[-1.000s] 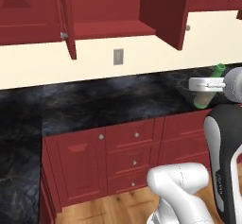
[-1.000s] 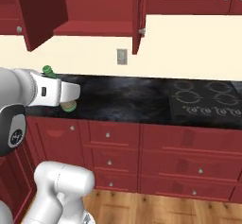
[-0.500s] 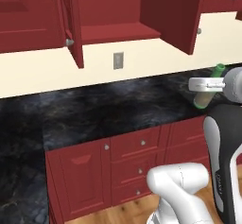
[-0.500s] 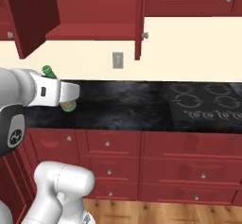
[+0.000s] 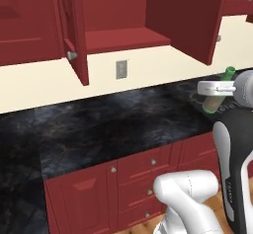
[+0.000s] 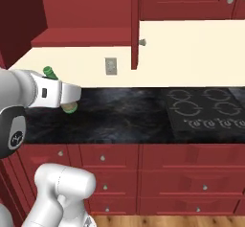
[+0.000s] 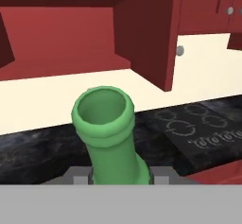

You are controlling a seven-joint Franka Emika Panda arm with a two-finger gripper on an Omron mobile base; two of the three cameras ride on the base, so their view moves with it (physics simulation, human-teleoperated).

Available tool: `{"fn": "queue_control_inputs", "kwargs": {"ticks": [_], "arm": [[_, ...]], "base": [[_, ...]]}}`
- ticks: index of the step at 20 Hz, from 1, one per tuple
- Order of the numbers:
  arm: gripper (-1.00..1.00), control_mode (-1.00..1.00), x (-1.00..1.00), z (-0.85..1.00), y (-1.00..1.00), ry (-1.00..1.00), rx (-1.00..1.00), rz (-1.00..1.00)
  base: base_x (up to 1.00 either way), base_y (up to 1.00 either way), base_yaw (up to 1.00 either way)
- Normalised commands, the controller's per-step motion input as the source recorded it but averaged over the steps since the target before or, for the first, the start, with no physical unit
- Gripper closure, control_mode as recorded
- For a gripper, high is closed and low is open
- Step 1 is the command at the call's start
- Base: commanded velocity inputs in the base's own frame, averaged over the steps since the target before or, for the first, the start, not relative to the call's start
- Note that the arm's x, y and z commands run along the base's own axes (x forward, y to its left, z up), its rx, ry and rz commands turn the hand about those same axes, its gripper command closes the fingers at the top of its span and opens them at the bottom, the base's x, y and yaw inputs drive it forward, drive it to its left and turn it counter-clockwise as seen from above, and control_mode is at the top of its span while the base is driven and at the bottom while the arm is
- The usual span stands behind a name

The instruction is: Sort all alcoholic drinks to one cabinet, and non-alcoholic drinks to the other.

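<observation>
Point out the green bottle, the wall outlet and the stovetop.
green bottle [image 7: 105,124], hand view, on its neck below the mouth.
wall outlet [image 6: 111,66], right base view, plate centre.
stovetop [image 6: 206,110], right base view, between burner rings.

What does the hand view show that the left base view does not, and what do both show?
Hand view: the bottle's open mouth seen from close up, and the stove set in the counter. Left base view: the wall outlet, the drawers under the counter, and the arm carrying the bottle tilted, in the gripper shut on it. Both: the green bottle, the open cabinet and the dark counter.
</observation>
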Motion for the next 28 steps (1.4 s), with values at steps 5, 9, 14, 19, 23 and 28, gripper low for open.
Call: {"fn": "queue_control_inputs", "kwargs": {"ticks": [5,9,14,19,23,28], "arm": [[1.00,1.00,0.00,0.00,0.00,0.00,0.00,0.00],[1.00,1.00,0.00,0.00,0.00,0.00,0.00,0.00],[1.00,1.00,0.00,0.00,0.00,0.00,0.00,0.00],[1.00,1.00,0.00,0.00,0.00,0.00,0.00,0.00],[1.00,1.00,0.00,0.00,0.00,0.00,0.00,0.00],[1.00,1.00,0.00,0.00,0.00,0.00,0.00,0.00]], "base": [[0.39,0.38,-0.12],[0.36,0.39,-0.11],[0.25,0.40,-0.02],[0.21,0.16,0.04],[0.23,0.00,0.09],[0.17,0.01,0.15]]}}
